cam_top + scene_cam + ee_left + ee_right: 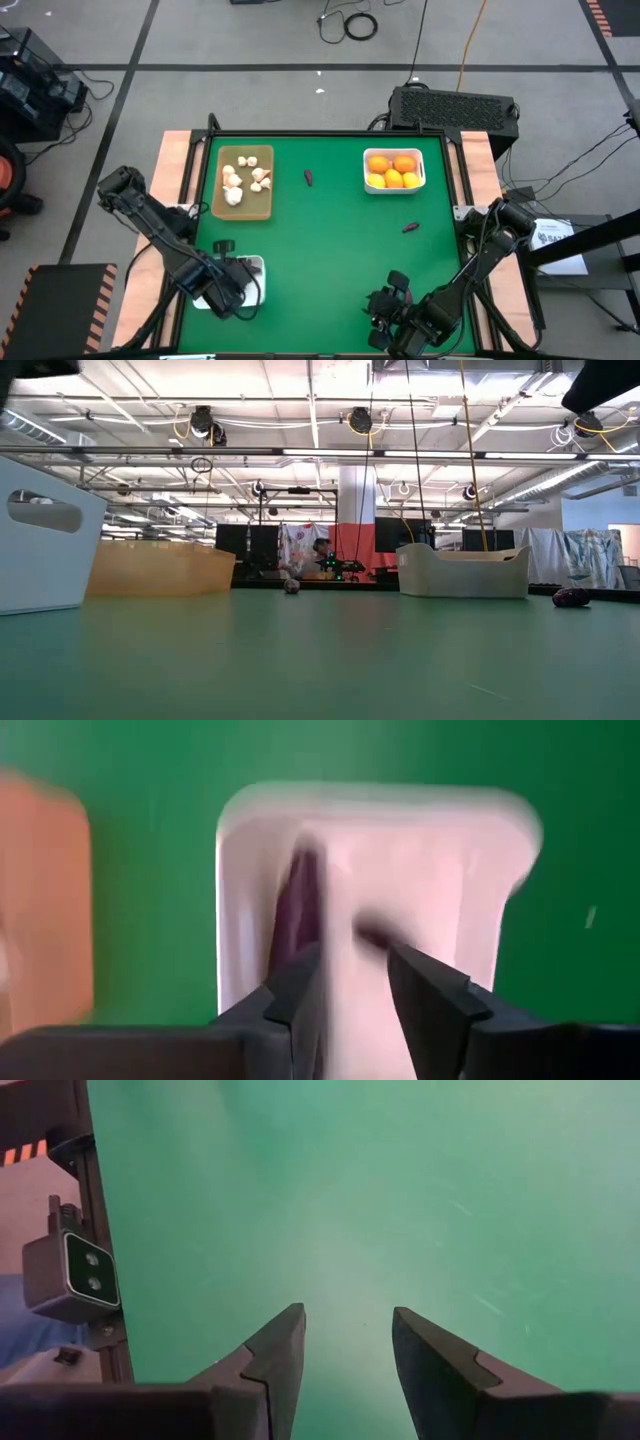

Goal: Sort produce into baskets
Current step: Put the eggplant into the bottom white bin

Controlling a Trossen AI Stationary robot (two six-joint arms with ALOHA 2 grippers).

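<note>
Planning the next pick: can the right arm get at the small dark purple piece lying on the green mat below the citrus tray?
Probably yes. The small dark purple piece lies alone on bare mat, clear of the white citrus tray, and the open right gripper has nothing between.

Colours you see on the green table [330,260].
Tan tray [243,212] holds cream bulbs [243,178]; white tray [393,187] holds orange-yellow citrus [392,171]; stray pieces [410,227] dark purple.

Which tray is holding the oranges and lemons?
Look at the green table from above and go to its far right corner. The small white tray there holds the citrus; the wooden tray at far left holds pale garlic bulbs instead.
</note>
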